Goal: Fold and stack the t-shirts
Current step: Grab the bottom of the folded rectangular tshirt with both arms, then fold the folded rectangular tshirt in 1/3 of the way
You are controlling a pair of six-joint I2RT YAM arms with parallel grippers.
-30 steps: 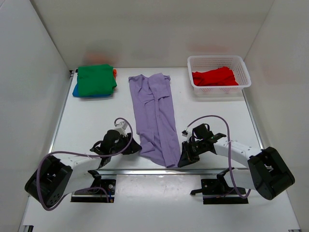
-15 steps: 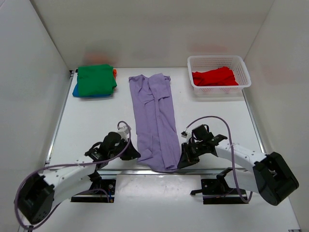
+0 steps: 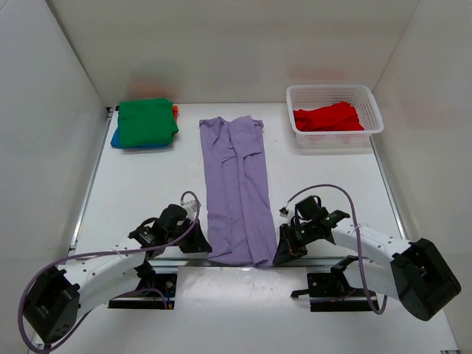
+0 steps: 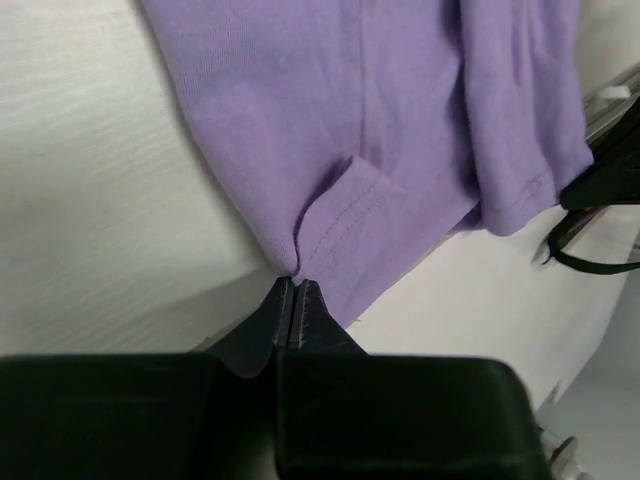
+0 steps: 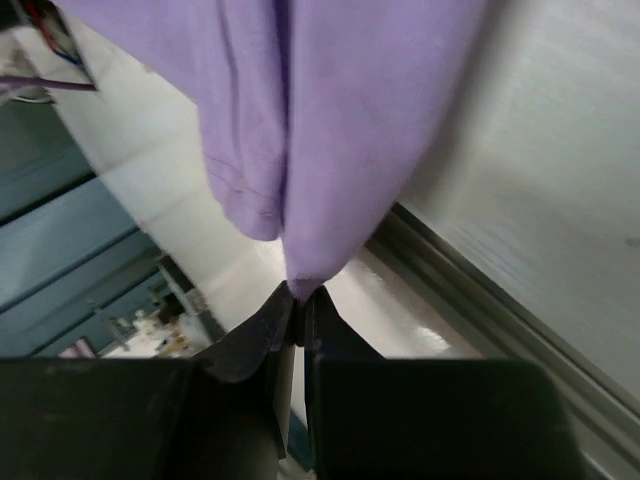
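The big white table point(image 3: 147, 184) holds it all. The purple shirt point(image 3: 237, 184) lies long and flat down the middle, and its near end just hangs over the table's front edge. It is soft, light and floppy, so it will likely sag, wrinkle and slide on the smooth top. The best place to hold it is by the two near corners, both at once, kept a little tight between them. At the far left the green shirt point(image 3: 146, 122) lies folded on a blue shirt point(image 3: 116, 138), with a bit of an orange shirt point(image 3: 175, 110) peeking out behind. At the far right the red shirt point(image 3: 328, 118) sits in the basket point(image 3: 372, 103). Your left gripper point(image 3: 200, 247) is pinched tight on the near left corner, and your right gripper point(image 3: 282, 254) is pinched tight on the near right corner. Both wrist views show purple cloth caught between the fingertips. A second ago the near end swung off to the right and looked bunched — now it runs straight. Both grippers have also come closer to the front edge.
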